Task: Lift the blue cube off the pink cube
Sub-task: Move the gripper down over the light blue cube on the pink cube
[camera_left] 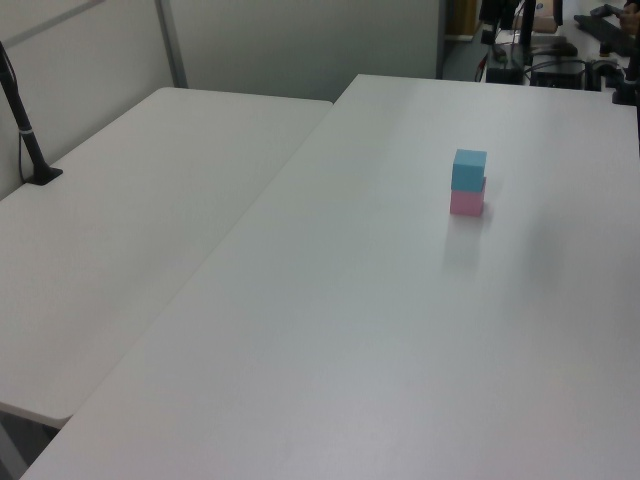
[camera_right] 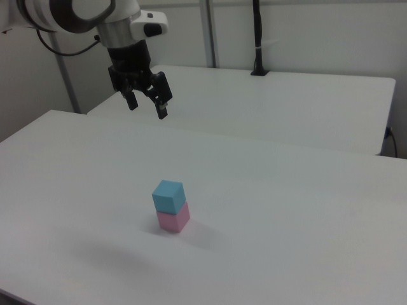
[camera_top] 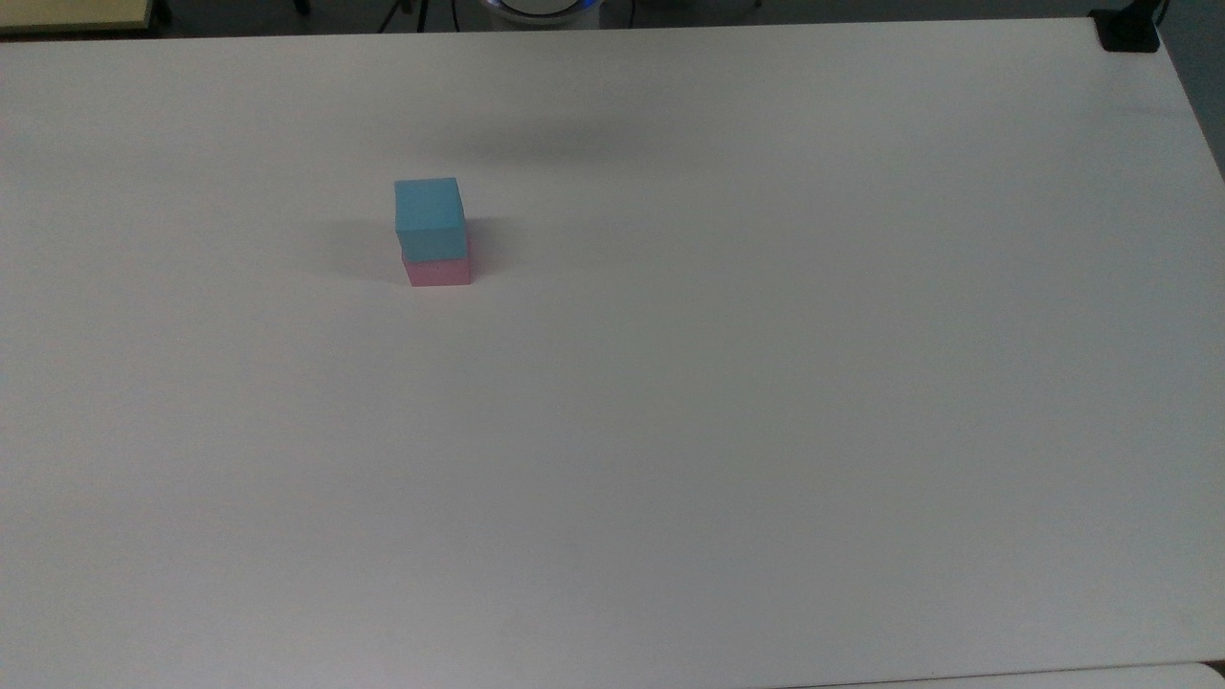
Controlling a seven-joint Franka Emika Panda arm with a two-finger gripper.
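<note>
The blue cube sits squarely on top of the pink cube, a small stack on the white table. In the right view my gripper hangs in the air well above the table, up and to the left of the stack and far from it. Its two black fingers are spread apart with nothing between them.
A second white table adjoins this one. On it stands a black pole on a clamp. A black block sits at the top view's upper right corner of the table.
</note>
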